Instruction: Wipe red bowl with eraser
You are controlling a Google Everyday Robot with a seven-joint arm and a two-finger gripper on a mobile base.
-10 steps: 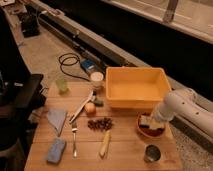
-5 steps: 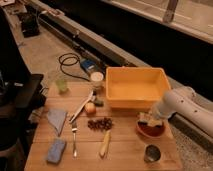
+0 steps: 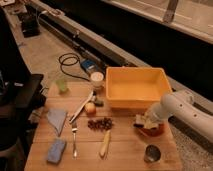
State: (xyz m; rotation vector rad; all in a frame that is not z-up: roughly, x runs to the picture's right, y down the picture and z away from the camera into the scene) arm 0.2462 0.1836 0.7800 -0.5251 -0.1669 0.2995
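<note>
Wiping looks underway: hand (image 3: 145,121) clamped tight on the eraser (image 3: 140,120), pressed over the red bowl (image 3: 152,130) on the table (image 3: 125,150); how much remains is unclear.

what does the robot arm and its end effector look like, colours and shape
The arm is white to pale grey, built of thick rounded tube segments with a bulbous smooth joint. It enters from the right edge of the camera view. The end effector, over the red bowl, is smaller and pale, with darker parts near its tip. No cables or markings show on it.
</note>
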